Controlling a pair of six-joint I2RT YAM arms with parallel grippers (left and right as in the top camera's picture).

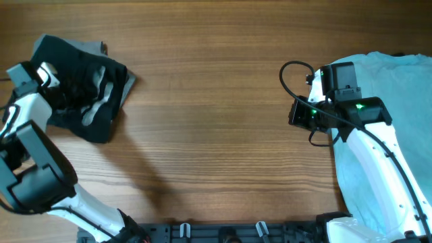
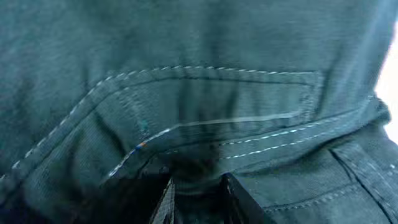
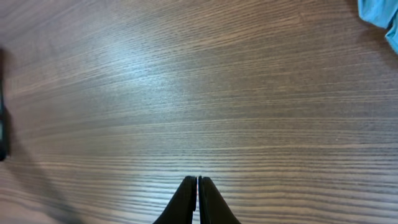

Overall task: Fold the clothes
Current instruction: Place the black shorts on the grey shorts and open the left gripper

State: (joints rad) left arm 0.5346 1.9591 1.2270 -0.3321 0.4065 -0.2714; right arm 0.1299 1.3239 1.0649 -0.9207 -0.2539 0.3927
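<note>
The black shorts lie crumpled at the table's far left, with pale pocket lining showing and a grey edge behind them. My left gripper is at their left side. In the left wrist view dark stitched fabric fills the frame, and a fold of it sits between the jaws. My right gripper is shut and empty over bare wood. The light blue T-shirt lies under the right arm, and its corner shows in the right wrist view.
The wooden table spreads between the two garments. A black cable loops off the right wrist. A dark rail with clips runs along the front edge.
</note>
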